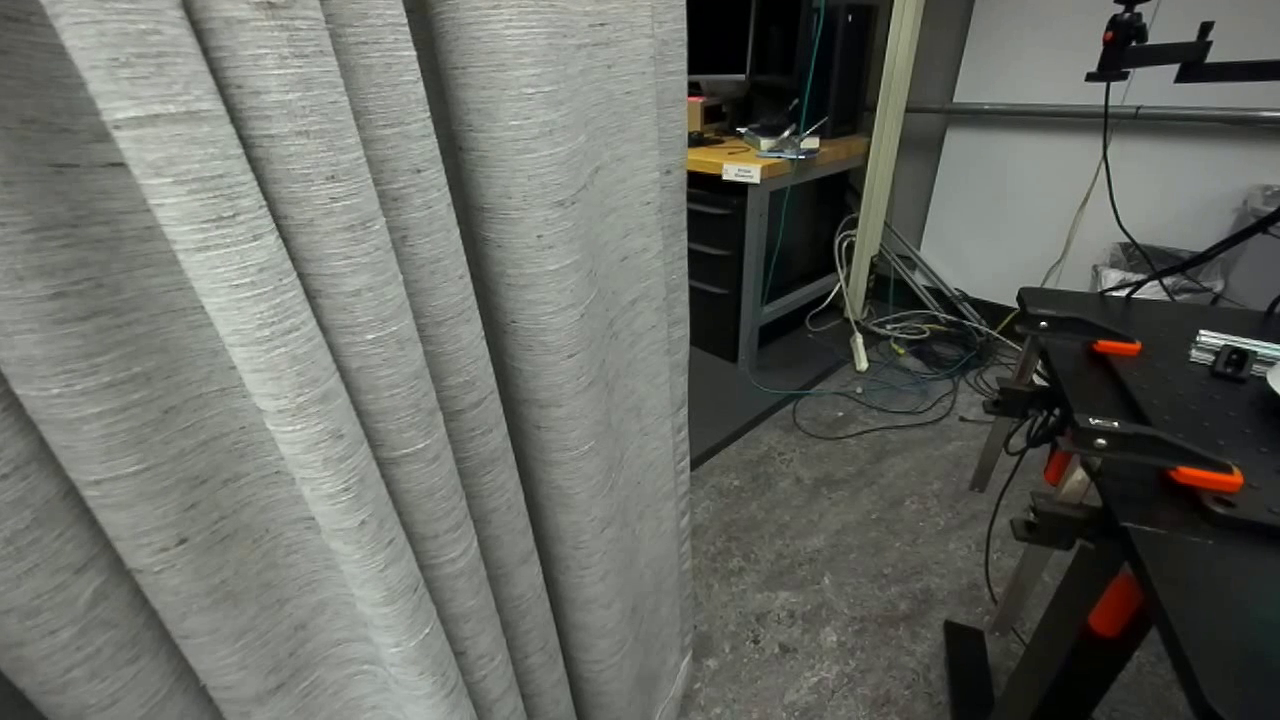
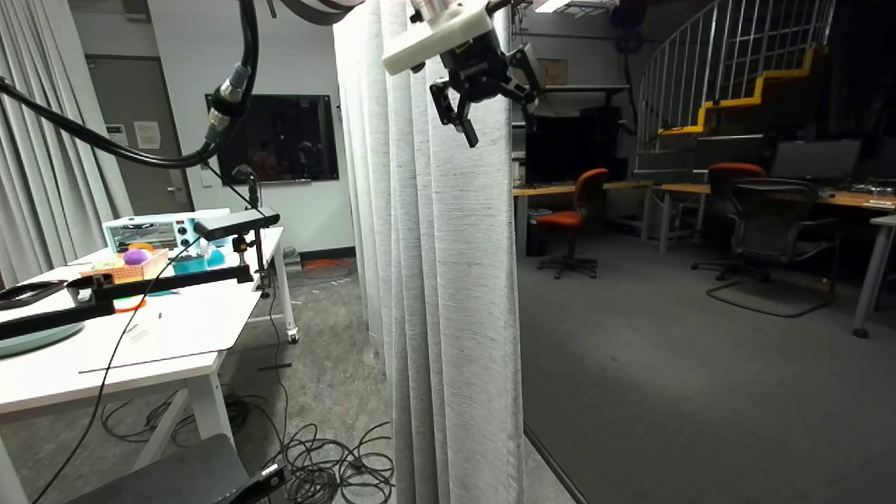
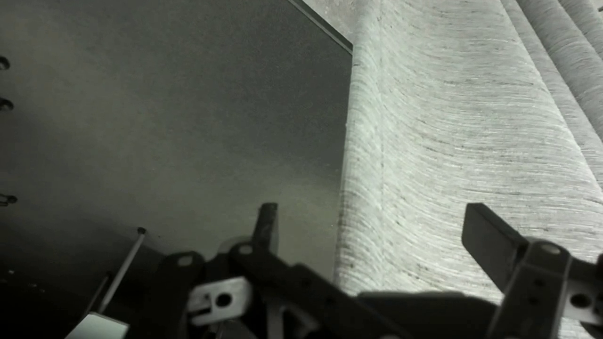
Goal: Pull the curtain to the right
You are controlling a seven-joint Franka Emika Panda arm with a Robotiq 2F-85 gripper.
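Note:
The curtain (image 1: 560, 300) is a very large light grey drape with deep vertical folds. It fills much of both exterior views, hanging down the middle in an exterior view (image 2: 469, 266). My gripper (image 2: 500, 127) is open near the upper part of the curtain's free edge, fingers pointing down. In the wrist view the open fingers (image 3: 371, 216) stand on either side of that edge, one over dark floor and one over the fabric (image 3: 452, 117). I cannot tell whether the cloth lies between the pads or beyond them. The curtain's top is out of view.
A black table (image 1: 1180, 560) with orange-tipped clamps stands beside the curtain. Loose cables (image 1: 900, 350) lie on the floor. A white table (image 2: 203, 315) with a toy oven stands on one side. An orange chair (image 2: 570, 210) and desks stand beyond the curtain.

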